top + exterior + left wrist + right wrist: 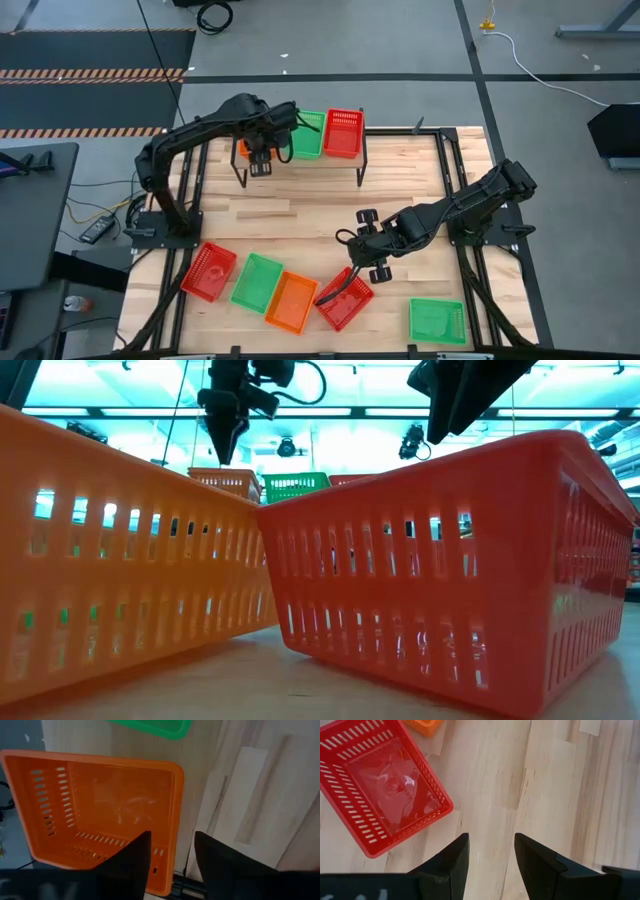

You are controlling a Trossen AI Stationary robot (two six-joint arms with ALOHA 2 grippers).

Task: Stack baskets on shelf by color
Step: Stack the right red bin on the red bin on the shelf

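The shelf (322,163) stands at the table's far middle. On it sit an orange basket (100,805), largely hidden under my left arm in the high view, a green basket (308,133) and a red basket (343,132). My left gripper (172,852) is open just above the orange basket's near corner, one finger over its inside and one outside. It also shows above that basket in the low view (224,455). My right gripper (491,855) is open and empty above bare table, beside a red basket (380,785) that also shows in the high view (345,298).
On the table's near part lie a red basket (208,270), a green basket (257,282) and an orange basket (291,302) side by side, and a green basket (437,321) at the near right. Bare wood lies between the shelf and these.
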